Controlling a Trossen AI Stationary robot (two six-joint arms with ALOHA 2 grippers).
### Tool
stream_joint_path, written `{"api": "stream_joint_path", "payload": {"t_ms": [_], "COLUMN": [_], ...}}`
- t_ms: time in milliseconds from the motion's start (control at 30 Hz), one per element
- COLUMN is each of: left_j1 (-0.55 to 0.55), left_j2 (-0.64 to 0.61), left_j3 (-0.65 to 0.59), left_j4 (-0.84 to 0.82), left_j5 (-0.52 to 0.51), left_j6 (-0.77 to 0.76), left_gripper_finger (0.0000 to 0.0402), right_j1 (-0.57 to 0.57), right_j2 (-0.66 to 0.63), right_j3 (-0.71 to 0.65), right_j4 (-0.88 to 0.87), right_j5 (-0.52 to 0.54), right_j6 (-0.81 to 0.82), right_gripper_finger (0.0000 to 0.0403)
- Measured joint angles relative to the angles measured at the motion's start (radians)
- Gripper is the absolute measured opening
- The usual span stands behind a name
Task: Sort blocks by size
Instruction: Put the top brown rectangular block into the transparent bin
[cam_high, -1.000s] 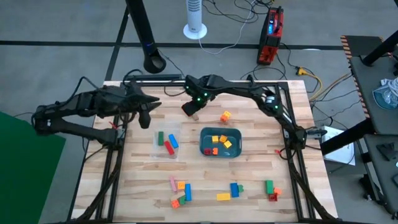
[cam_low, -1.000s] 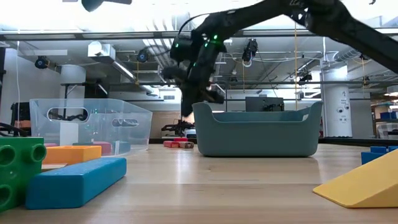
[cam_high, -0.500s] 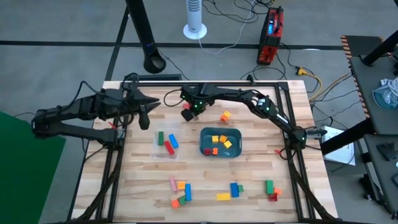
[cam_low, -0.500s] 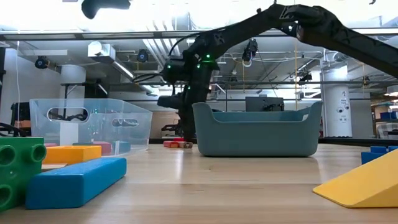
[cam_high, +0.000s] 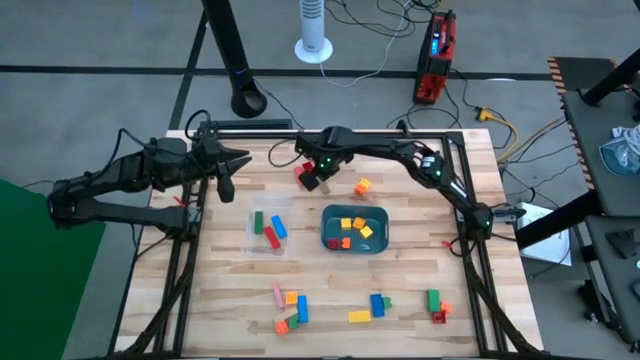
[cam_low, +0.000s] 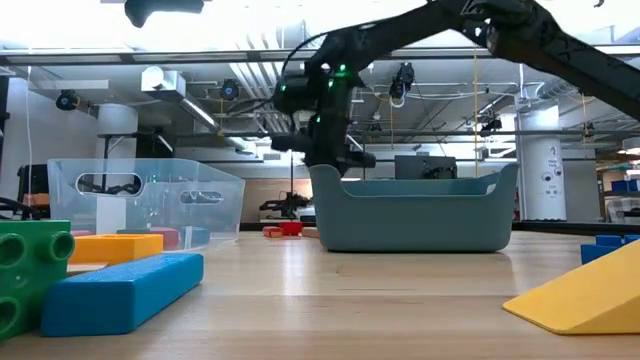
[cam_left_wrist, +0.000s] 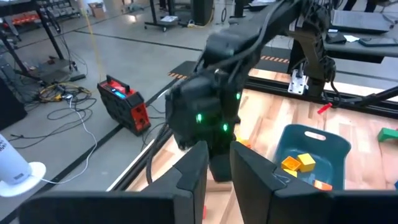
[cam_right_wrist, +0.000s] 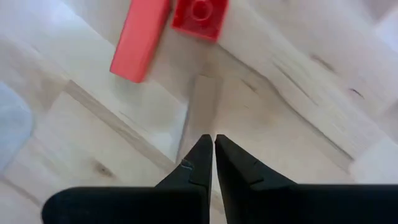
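While the table is carrying blocks scattered along its near edge, the sorting is looking only partly done: the teal tray is holding several short yellow, orange and red cubes, and the clear container beside it is holding longer green, red and blue bars. The right arm is reaching across the far side of the table, its claw hanging just above the bare wood with its two fingers pressed together and gripping nothing. Just ahead of it are lying a red bar and a red cube, close to one another and clear of both containers. To take either well, I would judge the claw should be spreading first, centring over one piece only, and closing across its narrow sides so the neighbour is not being nudged. The left claw is waiting at the table's left side, fingers slightly apart, holding nothing.
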Motion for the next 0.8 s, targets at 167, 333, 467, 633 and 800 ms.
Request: {"api": "stream_joint_path", "payload": {"t_ms": [167,333,467,633,800], "left_j1": [0.0,0.0,0.0,0.0,0.0], "left_j2": [0.001,0.003,0.003,0.003,0.003], "left_j3": [0.0,0.0,-0.001,-0.001,-0.002], "left_j4": [-0.003,-0.008,-0.01,-0.01,-0.01], "left_j5": [0.0,0.001,0.003,0.003,0.003], "left_j6": [-0.001,0.003,0.004,0.007,0.007], "left_gripper_finger": [0.0056,0.0056,0.0056,0.0056,0.0056], "right_j1": [-0.017,-0.012,-0.007,-0.006,0.004], "right_j2": [0.004,0.007,0.008,0.008,0.007], "right_j3": [-0.002,-0.004,-0.006,-0.048,-0.125], "right_j4": [-0.006,0.015,0.05,0.069,0.092], "right_j5": [-0.061,-0.055,-0.049,-0.049,-0.05], "right_j6": [-0.001,-0.016,-0.028,-0.027,-0.027], "right_gripper_finger": [0.0036,0.0118,0.0187,0.0242,0.0252]}}
